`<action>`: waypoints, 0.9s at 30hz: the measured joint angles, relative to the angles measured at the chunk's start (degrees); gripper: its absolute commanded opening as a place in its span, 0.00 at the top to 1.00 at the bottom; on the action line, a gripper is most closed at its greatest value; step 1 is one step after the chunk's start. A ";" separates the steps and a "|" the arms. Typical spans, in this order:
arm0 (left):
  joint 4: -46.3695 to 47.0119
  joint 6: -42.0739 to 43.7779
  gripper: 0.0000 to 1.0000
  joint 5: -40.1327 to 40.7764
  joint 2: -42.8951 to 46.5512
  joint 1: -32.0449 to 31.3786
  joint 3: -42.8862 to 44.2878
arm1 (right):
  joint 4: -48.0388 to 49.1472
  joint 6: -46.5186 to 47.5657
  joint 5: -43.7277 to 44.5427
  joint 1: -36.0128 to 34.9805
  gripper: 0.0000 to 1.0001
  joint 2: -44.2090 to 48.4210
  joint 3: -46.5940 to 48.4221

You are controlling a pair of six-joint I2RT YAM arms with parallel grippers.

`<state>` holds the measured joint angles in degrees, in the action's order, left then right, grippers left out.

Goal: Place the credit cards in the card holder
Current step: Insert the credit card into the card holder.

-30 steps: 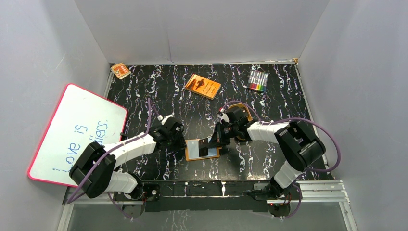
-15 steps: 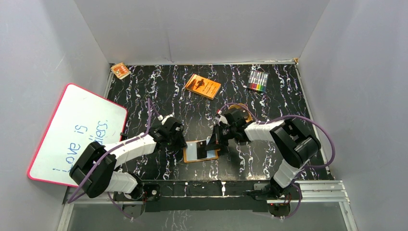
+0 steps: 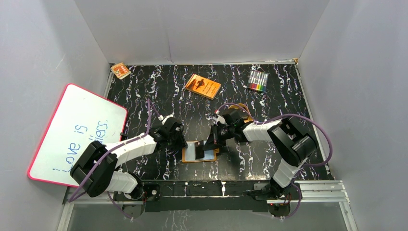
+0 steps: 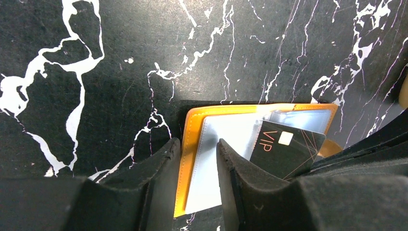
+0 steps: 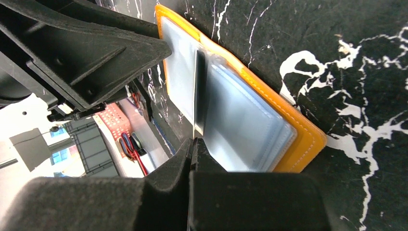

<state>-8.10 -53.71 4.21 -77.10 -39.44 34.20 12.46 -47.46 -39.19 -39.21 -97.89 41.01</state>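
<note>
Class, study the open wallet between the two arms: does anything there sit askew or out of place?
Yes. The black card, pinched by the right gripper, sits tilted across the pale pockets of the card holder, its edges not square with theirs.

Count on the worktop (image 3: 144, 96): one card holder (image 3: 195, 153), one black credit card (image 4: 284, 150), one orange book (image 3: 203, 86), one pack of coloured markers (image 3: 258, 81). One whiteboard (image 3: 77, 132), one small orange object (image 3: 120, 70) and one tan tray (image 3: 247, 115), partly hidden, were also recorded. The markers in the pack are too small to count.
</note>
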 measured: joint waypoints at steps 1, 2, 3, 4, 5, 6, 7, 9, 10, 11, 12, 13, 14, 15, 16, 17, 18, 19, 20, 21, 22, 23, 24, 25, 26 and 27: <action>0.12 -0.05 0.69 -0.06 -0.08 0.00 0.00 | 0.21 -0.21 -0.12 -0.03 1.00 -0.01 -0.01; 0.18 -0.09 0.69 -0.10 -0.11 0.01 0.00 | 0.61 -0.46 -0.29 -0.06 1.00 -0.06 -0.04; 0.18 -0.10 0.70 -0.13 -0.11 0.02 -0.01 | 1.14 -0.65 -0.48 -0.09 1.00 -0.15 -0.10; 0.18 -0.11 0.70 -0.14 -0.11 0.02 -0.02 | 1.67 -0.86 -0.67 -0.12 1.00 -0.29 -0.22; 0.17 -0.12 0.71 -0.16 -0.11 0.02 -0.03 | 2.28 -1.19 -0.91 -0.16 1.00 -0.53 -0.40; 0.17 -0.14 0.71 -0.16 -0.11 0.02 -0.06 | 2.80 -1.60 -1.11 -0.19 1.00 -0.89 -0.55; 0.18 -0.17 0.71 -0.18 -0.11 0.02 -0.09 | 3.14 -1.90 -1.27 -0.19 1.00 -1.25 -0.65; 0.16 -0.28 0.71 -0.18 -0.11 0.02 -0.10 | 3.84 -2.36 -1.54 -0.19 1.00 -1.95 -0.89; 0.17 -0.31 0.72 -0.18 -0.11 0.02 -0.11 | 4.24 -2.64 -1.57 -0.19 1.00 -2.15 -1.10; 0.20 -0.32 0.72 -0.18 -0.11 0.02 -0.12 | 4.49 -2.97 -1.54 -0.19 1.00 -2.23 -1.37; 0.29 -0.34 0.72 -0.18 -0.11 0.02 -0.16 | 4.62 -3.23 -1.49 -0.19 1.00 -2.25 -1.59; 0.40 -0.35 0.72 -0.18 -0.10 0.02 -0.22 | 4.76 -3.36 -1.44 -0.19 1.00 -2.25 -1.73; 0.50 -0.37 0.72 -0.18 -0.07 0.02 -0.30 | 5.16 -3.53 -1.34 -0.19 1.00 -2.25 -1.99; 0.59 -0.41 0.72 -0.18 -0.04 0.02 -0.38 | 5.56 -3.74 -1.25 -0.19 1.00 -2.25 -2.25; 0.65 -0.47 0.73 -0.19 0.00 0.02 -0.44 | 5.87 -4.01 -1.13 -0.19 1.00 -2.26 -2.52; 0.79 -0.54 0.73 -0.21 0.05 0.02 -0.53 | 6.27 -4.42 -0.98 -0.19 1.00 -2.29 -2.86; 1.00 -0.65 0.73 -0.23 0.06 0.02 -0.64 | 6.71 -4.87 -0.78 -0.19 1.00 -2.33 -3.20; 1.26 -0.81 0.74 -0.28 0.07 0.02 -0.78 | 7.04 -5.23 -0.54 -0.20 1.00 -2.37 -3.53; 1.56 -0.91 0.74 -0.36 0.08 0.03 -0.91 | 7.33 -5.66 -0.28 -0.21 1.00 -2.38 -3.85; 1.81 -1.02 0.74 -0.41 0.08 0.04 -1.01 | 7.72 -6.20 -0.01 -0.23 1.00 -2.38 -4.17; 1.99 -1.16 0.74 -0.46 0.08 0.06 -1.10 | 8.09 -6.70 0.23 -0.27 1.00 -2.39 -4.43; 2.11 -1.29 0.75 -0.51 0.10 0.10 -1.17 | 8.61 -7.23 0.46 -0.30 1.00 -2.40 -4.71; 2.14 -1.40 0.75 -0.59 0.15 0.15 -1.23 | 9.13 -7.80 0.64 -0.30 1.00 -2.40 -4.99; 2.19 -1.45 0.75 -0.62 0.20 0.18 -1.30 | 9.58 -8.28 0.87 -0.33 1.00 -2.40 -5.25; 2.28 -1.54 0.75 -0.64 0.27 0.21 -1.41 | 10.13 -8.78 1.13 -0.35 1.00 -2.40 -5.53; 2.35 -1.63 0.75 -0.64 0.37 0.26 -1.52 | 10.63 -9.23 1.34 -0.36 1.00 -2.40 -5.81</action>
<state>-5.75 -55.34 3.57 -76.73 -39.18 32.67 23.10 -56.69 -37.84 -39.57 -100.29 35.21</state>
